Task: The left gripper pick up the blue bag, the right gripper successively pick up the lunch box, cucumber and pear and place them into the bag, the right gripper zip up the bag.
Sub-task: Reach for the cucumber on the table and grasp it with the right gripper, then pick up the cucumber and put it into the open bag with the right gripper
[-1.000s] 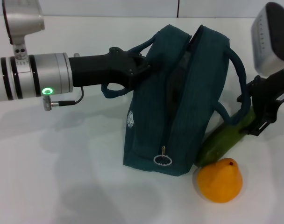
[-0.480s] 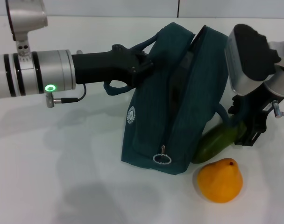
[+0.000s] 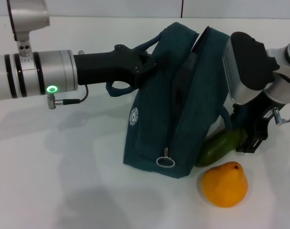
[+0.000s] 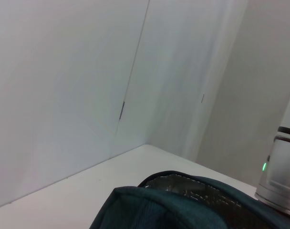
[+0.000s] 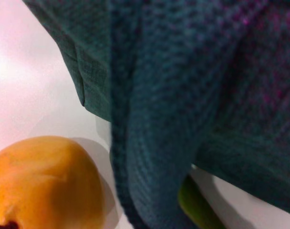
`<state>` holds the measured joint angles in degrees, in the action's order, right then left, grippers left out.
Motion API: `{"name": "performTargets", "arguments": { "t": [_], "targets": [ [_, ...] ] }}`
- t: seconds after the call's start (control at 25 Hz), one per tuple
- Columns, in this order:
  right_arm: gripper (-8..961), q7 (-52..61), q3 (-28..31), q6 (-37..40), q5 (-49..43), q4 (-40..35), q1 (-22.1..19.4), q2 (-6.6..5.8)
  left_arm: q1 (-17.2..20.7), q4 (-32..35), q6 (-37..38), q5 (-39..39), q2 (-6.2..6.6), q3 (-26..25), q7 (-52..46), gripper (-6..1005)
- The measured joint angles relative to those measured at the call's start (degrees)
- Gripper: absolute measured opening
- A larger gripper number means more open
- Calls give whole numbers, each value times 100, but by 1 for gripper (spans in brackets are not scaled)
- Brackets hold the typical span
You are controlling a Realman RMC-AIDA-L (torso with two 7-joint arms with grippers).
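The blue bag point(image 3: 178, 109) stands tilted on the white table, its top open, with the ring-pull zipper point(image 3: 166, 163) at its near end. My left gripper point(image 3: 146, 67) is shut on a rope handle at the bag's upper left edge. At the bag's right side my right gripper point(image 3: 250, 136) is open around the far end of the cucumber point(image 3: 220, 147), which lies slanted against the bag's base. The pear point(image 3: 224, 183) sits on the table just in front of the cucumber. The right wrist view shows the pear point(image 5: 45, 181), bag fabric point(image 5: 183, 71) and a sliver of cucumber point(image 5: 195, 205). The lunch box is hidden.
In the left wrist view the bag's silver lining point(image 4: 183, 186) shows below a white wall, with the right arm's silver wrist point(image 4: 283, 176) at the edge. White table point(image 3: 64, 181) stretches left and in front of the bag.
My right gripper moved left and down toward the bag and the cucumber's far end. The bag shifted slightly left. The left gripper has stayed put for the last half second.
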<state>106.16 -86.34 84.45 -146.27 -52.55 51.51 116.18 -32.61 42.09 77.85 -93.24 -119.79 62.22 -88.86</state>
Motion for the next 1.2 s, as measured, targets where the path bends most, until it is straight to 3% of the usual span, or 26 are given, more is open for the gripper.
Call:
{"name": "performTargets", "arguments": {
  "t": [0.28,0.44,0.8,1.2],
  "targets": [
    [775,104,41,-54,9,-28,-92,-10,-6,1,-8,-10,5,0,0,40],
    [668,190,169,-59,12,-205,-279,-45,30,1,-8,-13,7,0,5,39],
    [553,124,1287,-59,321,-1617,-1692,-54,133,-23,3,90,6,-12,208,39],
    [530,142,3064,-296,1515,-1659,-2480,-33,153,-87,19,174,2,-9,343,39]
  ]
}}
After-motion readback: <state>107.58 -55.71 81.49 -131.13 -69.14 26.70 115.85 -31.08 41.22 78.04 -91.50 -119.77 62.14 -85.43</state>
